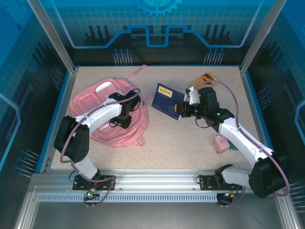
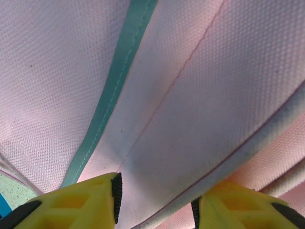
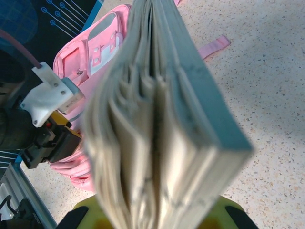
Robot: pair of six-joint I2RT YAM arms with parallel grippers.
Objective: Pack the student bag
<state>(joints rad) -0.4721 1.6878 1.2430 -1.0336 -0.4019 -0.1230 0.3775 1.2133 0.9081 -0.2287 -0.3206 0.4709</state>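
Blue booklet (image 1: 166,100) held beside student bag (image 1: 97,102)
My right gripper (image 1: 180,109) clamps the booklet; left gripper (image 1: 126,114) rests on pink fabric, possibly pinching, I cannot tell.

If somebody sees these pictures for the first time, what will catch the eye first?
The big pink student bag lies on the left, with the left end effector pressed against its fabric. At the centre, the right end effector holds a thick dark blue book.

1 student bag (image 1: 88,102), 1 blue booklet (image 1: 164,100), 1 orange booklet (image 1: 206,78), 1 small pink object (image 1: 219,143)
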